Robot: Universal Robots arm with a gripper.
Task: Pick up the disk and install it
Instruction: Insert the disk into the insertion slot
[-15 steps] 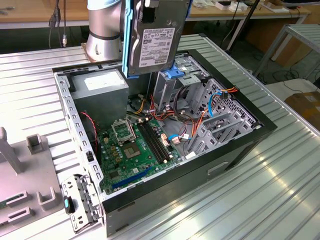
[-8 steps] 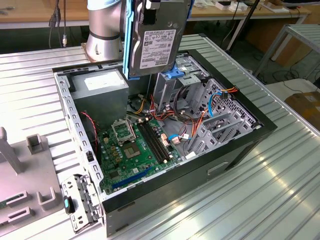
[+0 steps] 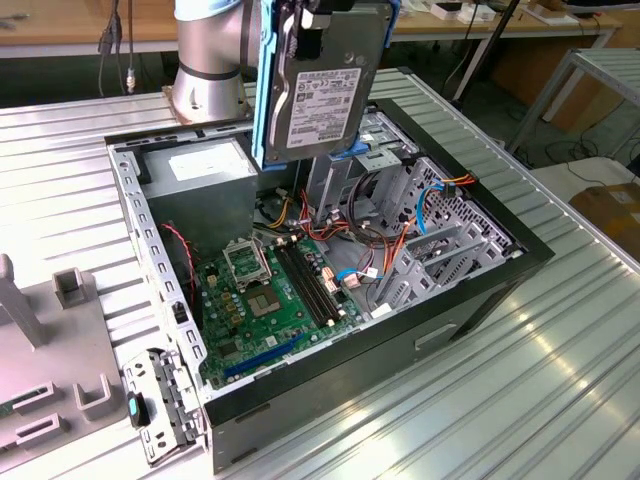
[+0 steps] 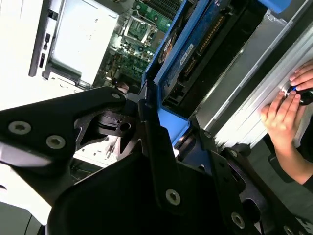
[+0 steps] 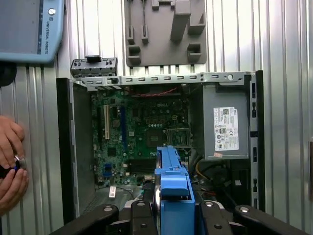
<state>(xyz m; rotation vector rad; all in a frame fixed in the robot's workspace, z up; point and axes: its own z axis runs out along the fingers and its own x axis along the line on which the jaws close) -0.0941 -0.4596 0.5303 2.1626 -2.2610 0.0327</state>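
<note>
While a grey fixture block (image 3: pixel 45 370) sits at the exterior view's left on the ribbed metal surface (image 3: pixel 520 400), a perforated slot bracket (image 3: pixel 160 405) juts out just beside it, at the near corner of the open computer case (image 3: pixel 470 300). Inside the case, the green motherboard (image 3: pixel 270 300) lies flat on the floor. The grey power-supply box (image 3: pixel 195 170) with its white label fills the far corner behind it. Past that box stands the silver arm (image 3: pixel 210 60), rising out of the top of the picture.

Just to the arm's right hangs the disk (image 3: pixel 322 95). It is lifted clear above the case and stands upright on edge, with its white label facing the camera and its blue frame running down both long sides. The claw (image 5: pixel 174 218) is clamped on it. In the first wrist view the black fingers (image 5: pixel 142 215) press against the blue frame from either side, and the disk points edge-on down toward the motherboard. Below the disk and to the right, orange, red and blue cables (image 3: pixel 370 250) tangle across to the grey drive cage (image 3: pixel 445 225) against the case's right-hand wall.

In both wrist views a person's hands (image 5: pixel 11 171) rest on the surface outside the case, holding a small dark object. A grey-blue pendant (image 5: pixel 29 29) lies near them.
</note>
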